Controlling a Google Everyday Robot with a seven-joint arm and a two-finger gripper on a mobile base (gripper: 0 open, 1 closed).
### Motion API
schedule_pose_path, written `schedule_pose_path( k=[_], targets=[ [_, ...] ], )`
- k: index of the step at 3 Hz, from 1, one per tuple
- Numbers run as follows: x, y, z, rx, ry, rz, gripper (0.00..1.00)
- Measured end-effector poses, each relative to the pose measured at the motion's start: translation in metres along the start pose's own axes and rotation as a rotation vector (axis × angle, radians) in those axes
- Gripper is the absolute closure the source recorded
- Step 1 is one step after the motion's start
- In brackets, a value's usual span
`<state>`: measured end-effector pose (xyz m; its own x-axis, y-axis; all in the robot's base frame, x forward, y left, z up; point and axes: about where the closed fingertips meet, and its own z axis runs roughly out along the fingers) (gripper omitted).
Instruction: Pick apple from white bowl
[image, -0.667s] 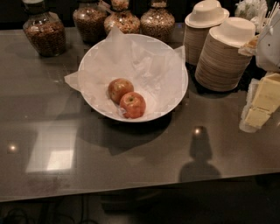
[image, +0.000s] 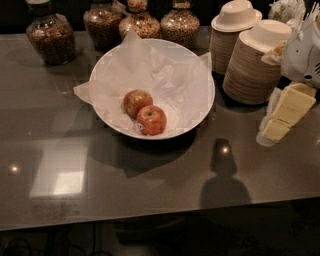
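The white bowl, wide and lined with crumpled white paper, sits on the dark counter at centre. Two apples lie in its front part. The brighter red apple with a yellowish top is nearest the front rim. A duller, brownish-red apple touches it from behind on the left. My gripper, white with pale yellow parts, hangs at the right edge of the view. It points down and left over the counter, well to the right of the bowl and clear of it.
Two stacks of small beige disposable bowls stand between the white bowl and my gripper. Several glass jars of dry goods line the back of the counter. The counter's front edge runs along the bottom.
My gripper has shifted a little to the left, toward the bowl. The bowl and both apples have not moved.
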<state>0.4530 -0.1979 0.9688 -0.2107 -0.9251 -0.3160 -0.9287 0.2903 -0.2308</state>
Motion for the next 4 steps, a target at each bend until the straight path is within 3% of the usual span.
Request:
schedule_pose_path(
  k=[1, 2, 4],
  targets=[
    [-0.063, -0.018, 0.018, -0.025, -0.215, -0.07, 0.0],
    [-0.111, -0.022, 0.023, -0.061, -0.363, -0.174, 0.0],
    [-0.115, -0.021, 0.02, -0.05, -0.378, -0.188, 0.0]
  ],
)
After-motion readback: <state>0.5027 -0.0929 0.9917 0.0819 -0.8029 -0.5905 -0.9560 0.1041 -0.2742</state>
